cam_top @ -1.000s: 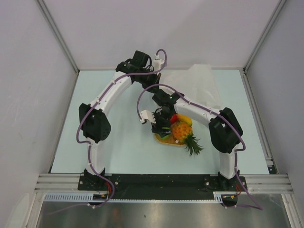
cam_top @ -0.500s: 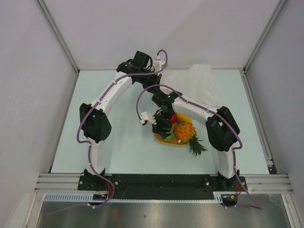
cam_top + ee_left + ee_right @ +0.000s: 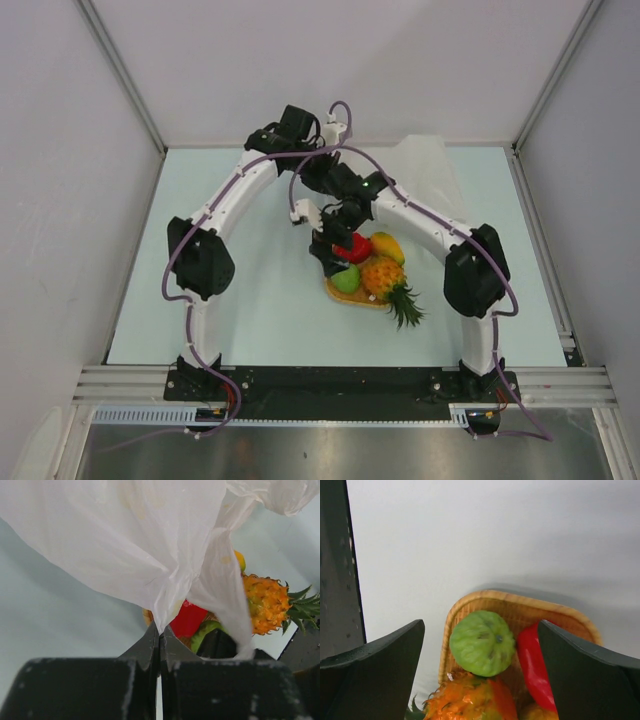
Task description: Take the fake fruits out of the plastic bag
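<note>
Two claws, two different jobs. On the left of my rig, the left claw [image 3: 159,634] is clamped tight on a fold of the plastic bag [image 3: 125,545]. In its wrist view the thin, milky film hangs in creased sheets across the upper frame, crinkly and half see-through.

At the centre of the overhead view, the right claw [image 3: 481,626] stands spread wide with nothing between its fingers. It is poised over the left end of the woven tray [image 3: 470,600], a shallow orange basket with a ribbed rim.

Left to right in the overhead view, the tray holds:
- a round, dull-skinned green apple [image 3: 346,279]
- a glossy red piece [image 3: 352,248]
- a knobbly orange pineapple [image 3: 384,276], its spiky green crown pointing lower right
- a smooth yellow-orange mango [image 3: 388,245], just behind the pineapple

At the upper right, the rest of the bag lies slack on the pale table [image 3: 240,300].

I read this as the drop-off end of a transfer: four fruits are out and on the tray. Whether a piece remains inside the bag I cannot tell, because the film hides it. The next move, in my judgement, calls for raising the right claw clear without nudging the apple. It should then reach for the bag's mouth while the left claw holds the film up.
</note>
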You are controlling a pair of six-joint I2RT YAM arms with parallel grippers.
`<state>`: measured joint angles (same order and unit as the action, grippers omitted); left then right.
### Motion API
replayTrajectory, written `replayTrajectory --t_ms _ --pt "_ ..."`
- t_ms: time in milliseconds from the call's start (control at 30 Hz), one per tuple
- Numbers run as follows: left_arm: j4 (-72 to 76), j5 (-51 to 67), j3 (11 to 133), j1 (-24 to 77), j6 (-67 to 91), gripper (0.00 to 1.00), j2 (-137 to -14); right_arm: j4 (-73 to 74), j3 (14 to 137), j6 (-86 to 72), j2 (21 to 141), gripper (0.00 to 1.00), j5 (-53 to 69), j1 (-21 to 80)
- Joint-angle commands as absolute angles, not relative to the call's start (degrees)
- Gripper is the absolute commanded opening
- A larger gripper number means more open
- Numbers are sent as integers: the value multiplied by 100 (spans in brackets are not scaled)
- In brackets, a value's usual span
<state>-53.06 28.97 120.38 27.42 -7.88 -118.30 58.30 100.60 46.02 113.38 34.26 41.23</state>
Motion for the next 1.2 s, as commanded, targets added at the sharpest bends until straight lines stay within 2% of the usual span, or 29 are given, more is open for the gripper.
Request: replayTrajectory --t_ms 0,167,267,300,400,633,833,900,1033,1167 --pt "-5274 3199 12278 2812 -686 0 -11795 5047 10530 2862 10399 100 3430 3666" --pt "-5291 3340 12296 2812 -615 0 -11812 4641 10424 2206 9941 97 3076 2884" --pt "-5300 3384 12278 2812 -580 0 -11813 4422 10275 1751 9800 76 3252 2253" --pt "-5300 3401 12278 2812 -571 0 -11786 4264 10214 1549 9782 62 3304 2102" --pt "-5317 3480 12278 2812 -580 0 -11725 3957 9950 1135 9835 53 3244 1679" --pt "-5370 3560 12059 2812 -642 0 -11330 3709 9642 1292 10274 47 2857 1599" --pt "-5361 3411 12041 2821 -659 0 -11171 3753 9659 1371 10626 44 2979 1696" --pt "-5352 3393 12111 2839 -677 0 -11188 3569 9563 1310 10696 42 2498 1862" --pt "-5361 3436 12208 2883 -721 0 -11180 3042 9457 950 10941 47 1224 1951" --pt "-5440 3472 12068 2909 -791 0 -11110 2558 9922 624 11547 49 134 1723"
